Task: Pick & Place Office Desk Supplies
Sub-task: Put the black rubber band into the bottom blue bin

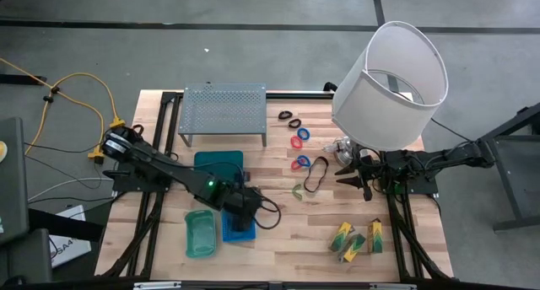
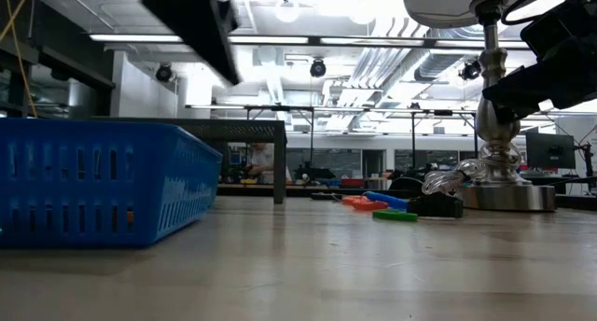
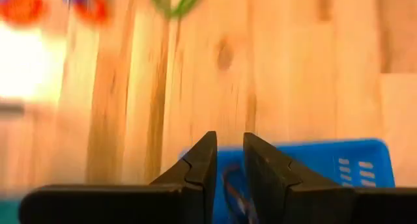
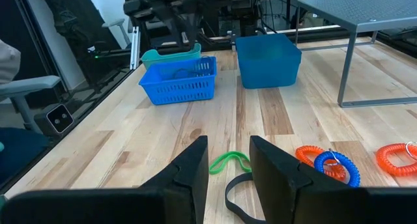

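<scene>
We are taking the blue basket (image 1: 239,228) as our landmark; the office supplies are lying loose on the bench (image 1: 278,231) on the lamp's side of it: a green loop (image 1: 297,190) nearest, then a black band (image 1: 317,175), red and blue rings (image 1: 300,163) with a further red-and-blue pair (image 1: 300,137) beyond, black loops (image 1: 289,118) by the grey rack (image 1: 224,110), and yellow-green packets (image 1: 358,237) well apart toward the front edge.

The left gripper (image 3: 228,162) is hovering right over the blue basket, its fingers (image 3: 201,164) standing slightly apart with nothing visibly between them; a dark looped item (image 3: 232,193) is showing inside the basket beneath, so we are judging this to be the moment of moving away after dropping an item in. To do it well, we are keeping the fingers above the basket's rim so that nothing snags or drags the basket toward the teal tray (image 1: 200,233) just beside it.

The right gripper (image 4: 229,160) is waiting well above the bench, far from the basket beside the lamp (image 1: 390,83), fingers apart, with the green loop and the black band just ahead of it; we are judging these the sensible next picks; the flat band is likely calling for a low, firm pinch, clear of the lamp base (image 2: 508,196).
</scene>
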### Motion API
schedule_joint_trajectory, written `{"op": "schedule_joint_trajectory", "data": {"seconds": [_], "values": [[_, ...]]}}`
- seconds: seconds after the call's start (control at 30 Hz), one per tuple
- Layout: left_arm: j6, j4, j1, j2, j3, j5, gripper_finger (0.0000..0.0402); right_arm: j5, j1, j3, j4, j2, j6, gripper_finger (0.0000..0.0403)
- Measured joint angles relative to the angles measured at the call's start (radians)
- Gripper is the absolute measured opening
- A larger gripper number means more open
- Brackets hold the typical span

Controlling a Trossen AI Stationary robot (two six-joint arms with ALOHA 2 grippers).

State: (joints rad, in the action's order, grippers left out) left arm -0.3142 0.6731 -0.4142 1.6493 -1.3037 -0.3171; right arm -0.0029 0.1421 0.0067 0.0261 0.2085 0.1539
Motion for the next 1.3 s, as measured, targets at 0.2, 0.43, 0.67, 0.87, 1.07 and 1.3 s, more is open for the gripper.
{"op": "schedule_joint_trajectory", "data": {"seconds": [0.2,0.43,0.67,0.87,1.07,1.3], "values": [[0.264,-0.129,0.084,0.000,0.000,0.017,0.0070,0.000,0.000,0.000,0.000,0.000,0.000,0.0101],[0.379,-0.172,0.262,0.000,0.022,0.261,0.0070,0.000,0.000,0.000,0.000,0.000,0.000,0.0101],[0.494,-0.311,0.385,0.000,0.097,0.494,0.0069,0.000,0.000,0.000,0.000,0.000,0.000,0.0101],[0.491,-0.356,0.426,0.001,0.113,0.499,0.0069,0.000,0.000,0.000,0.000,0.000,0.000,0.0101],[0.489,-0.367,0.432,0.001,0.113,0.499,0.0069,0.000,0.000,0.000,0.000,0.000,0.000,0.0101],[0.486,-0.368,0.432,0.001,0.113,0.500,0.0069,0.000,0.000,0.000,0.000,0.000,0.000,0.0101]]}}
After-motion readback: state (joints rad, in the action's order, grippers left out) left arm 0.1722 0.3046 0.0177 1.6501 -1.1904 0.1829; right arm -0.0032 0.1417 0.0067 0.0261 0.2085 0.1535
